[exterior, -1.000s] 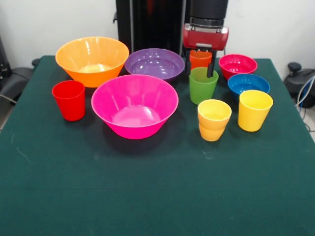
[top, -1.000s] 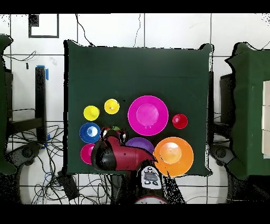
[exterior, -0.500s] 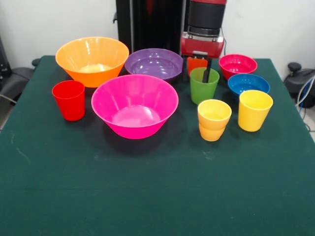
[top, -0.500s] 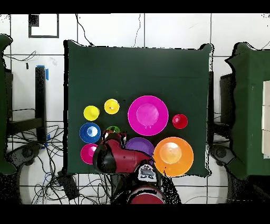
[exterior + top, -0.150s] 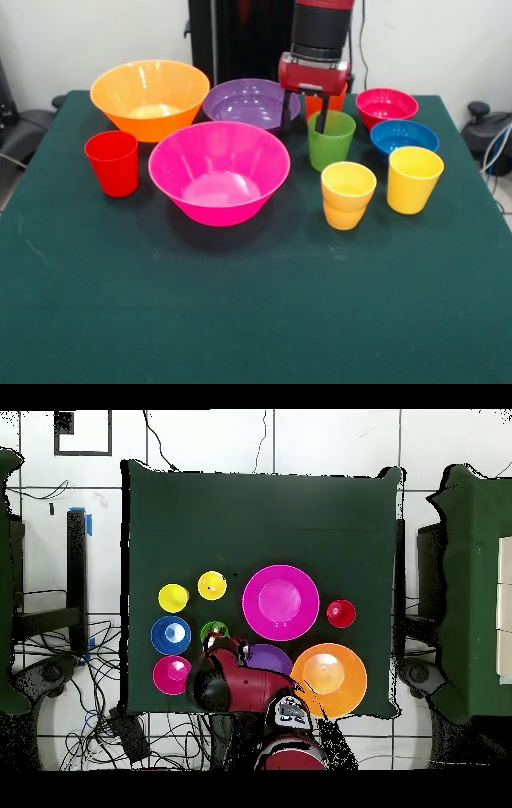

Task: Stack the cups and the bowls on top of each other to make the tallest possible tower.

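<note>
Front view, tool [image 5: 302, 124] spread empty, beside green cup [image 5: 330, 139], plain purple bowl [image 5: 250, 102].

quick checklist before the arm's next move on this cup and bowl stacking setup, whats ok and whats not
1. Fingers open: ok. The gripper shows two spread fingers.
2. Gripper empty: ok, nothing sits between the fingers.
3. Orange cup free to grab: cannot tell, the gripper hides most of it.
4. Green cup upright: ok, though one finger hangs at its rim, so a sideways move could knock it.
5. Base for the tower ready: ok. The pink bowl, orange bowl and purple bowl all stand upright and look empty.
6. Anything stacked yet: not ok.
</note>
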